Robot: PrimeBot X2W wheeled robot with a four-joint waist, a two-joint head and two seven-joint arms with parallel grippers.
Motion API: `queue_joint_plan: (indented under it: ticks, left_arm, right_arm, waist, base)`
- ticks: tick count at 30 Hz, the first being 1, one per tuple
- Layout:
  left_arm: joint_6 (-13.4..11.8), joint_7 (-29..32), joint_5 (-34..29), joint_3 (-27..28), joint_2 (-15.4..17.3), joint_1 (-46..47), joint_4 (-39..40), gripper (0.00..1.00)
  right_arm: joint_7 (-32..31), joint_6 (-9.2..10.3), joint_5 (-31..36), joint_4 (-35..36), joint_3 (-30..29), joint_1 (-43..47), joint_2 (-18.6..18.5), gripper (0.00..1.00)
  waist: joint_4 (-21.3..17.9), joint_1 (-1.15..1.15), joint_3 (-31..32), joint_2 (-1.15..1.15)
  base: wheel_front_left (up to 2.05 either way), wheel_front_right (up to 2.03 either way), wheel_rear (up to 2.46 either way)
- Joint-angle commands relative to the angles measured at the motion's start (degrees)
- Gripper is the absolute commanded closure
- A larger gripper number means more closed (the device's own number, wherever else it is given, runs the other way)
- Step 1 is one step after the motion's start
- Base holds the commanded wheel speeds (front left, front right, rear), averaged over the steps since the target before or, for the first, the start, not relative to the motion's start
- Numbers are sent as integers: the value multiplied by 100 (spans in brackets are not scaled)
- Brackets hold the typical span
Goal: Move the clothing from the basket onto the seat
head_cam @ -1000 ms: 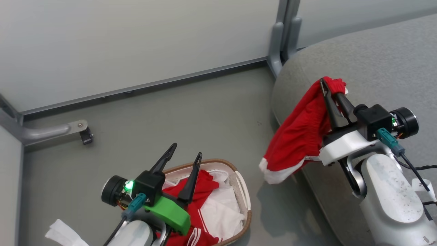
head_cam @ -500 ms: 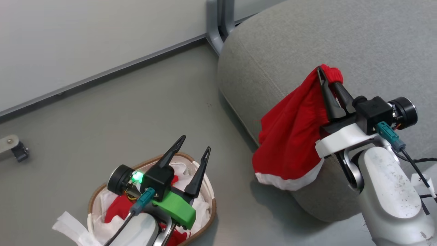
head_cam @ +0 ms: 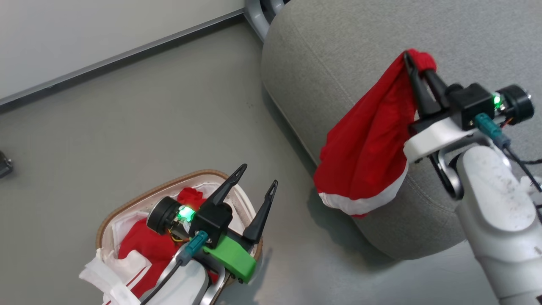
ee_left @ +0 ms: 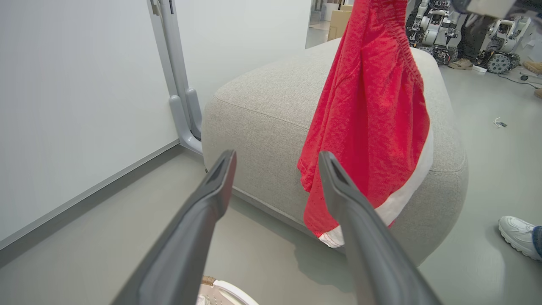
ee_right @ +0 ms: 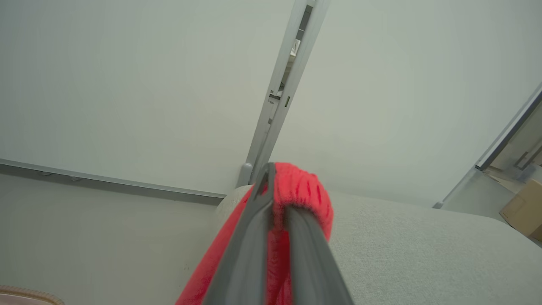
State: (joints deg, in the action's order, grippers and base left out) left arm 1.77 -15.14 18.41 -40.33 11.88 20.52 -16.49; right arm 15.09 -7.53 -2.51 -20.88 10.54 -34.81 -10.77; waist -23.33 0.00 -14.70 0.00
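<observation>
My right gripper (head_cam: 417,67) is shut on the waistband of a red garment with a white hem (head_cam: 366,148), which hangs down in front of the rounded corner of the grey seat (head_cam: 351,55). In the right wrist view the right gripper (ee_right: 277,190) pinches the red garment (ee_right: 302,190). In the left wrist view the same garment (ee_left: 372,118) dangles before the seat (ee_left: 262,110). The left gripper (head_cam: 258,178) stands open and empty above the basket (head_cam: 127,201), which holds more red clothing (head_cam: 144,250) on its white liner. In its own view the left gripper (ee_left: 275,161) gapes wide.
A pale wall with a grey baseboard (head_cam: 118,53) runs along the back, and a grey post foot (head_cam: 256,12) stands at the seat's corner. Grey floor (head_cam: 148,127) lies between basket and seat. A person's white shoe (ee_left: 518,235) rests on the floor.
The head camera has swung, shifting the whole picture. My right gripper has moved the red garment sideways over the seat's corner. The left gripper stays open above the basket.
</observation>
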Motion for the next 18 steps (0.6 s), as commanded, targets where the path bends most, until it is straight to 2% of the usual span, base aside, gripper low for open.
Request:
queue_joint_plan:
  ticks: [1,7,11,14,18]
  left_arm:
    - [0,-2,-33,3,4,21,7,0]
    - [8,-1,-142,-40,-5,91,17,0]
    - [24,-2,-214,-72,12,181,66,0]
    - [42,-1,-305,-123,33,272,71,0]
    - [31,1,-367,-156,35,400,98,0]
  right_arm:
    - [13,8,8,-97,-15,-302,-157,100]
    - [-45,8,-74,-610,-83,-1554,-840,100]
    - [-293,8,-268,-889,-342,-2544,-1429,100]
    - [-485,8,-375,-1104,-743,-3304,-1894,100]
    - [-623,7,-251,-1477,-1042,-3800,-2246,100]
  waist:
    - [247,0,-140,0]
    - [667,0,-388,0]
    - [967,0,-635,0]
    - [1207,0,-877,0]
    - [1441,0,-1179,0]
  base:
    - [0,0,0]
    - [0,0,0]
    - [0,0,0]
    - [0,0,0]
    - [0,0,0]
